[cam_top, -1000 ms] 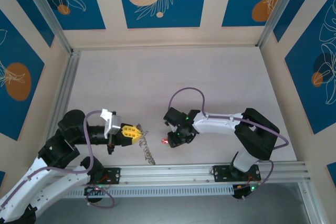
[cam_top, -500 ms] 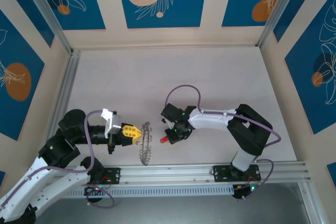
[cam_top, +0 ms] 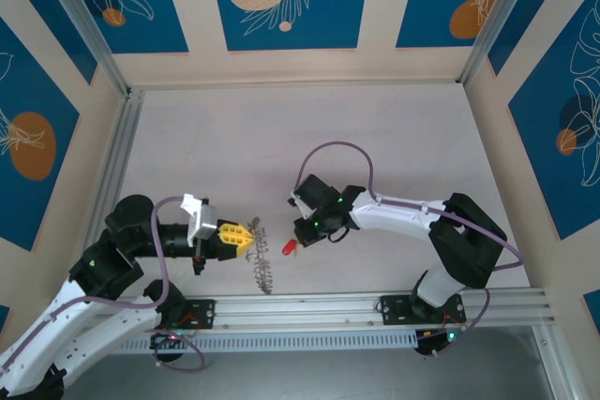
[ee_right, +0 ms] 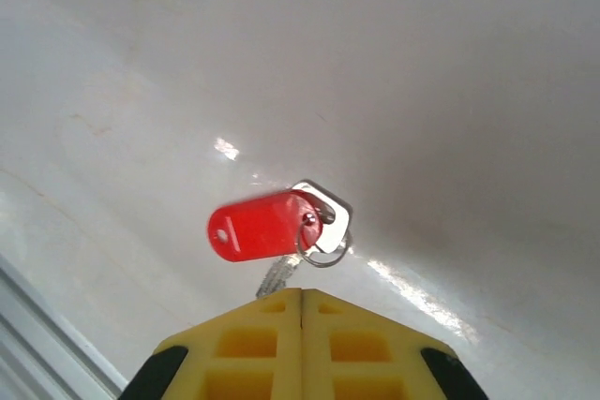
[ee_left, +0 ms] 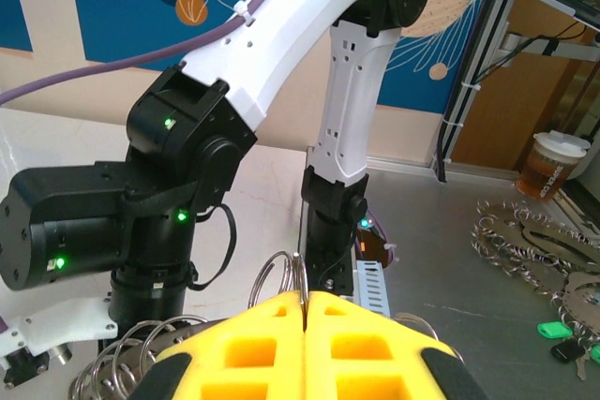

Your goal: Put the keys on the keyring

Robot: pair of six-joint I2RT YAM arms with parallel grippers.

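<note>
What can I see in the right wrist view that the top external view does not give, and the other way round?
Right wrist view gives: the oval plastic head of the red key with a small hole, and its silver blade lying on the table near the shut right gripper. Top view gives: the left gripper holding the keyring, just left of the key. Both share: the red key near the right gripper's tips, on the white table.

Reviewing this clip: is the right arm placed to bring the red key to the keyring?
Not yet: the right gripper is not holding the red key, which lies on the table close beside the keyring hanging from the shut left gripper, with nothing between them in the top view.
</note>
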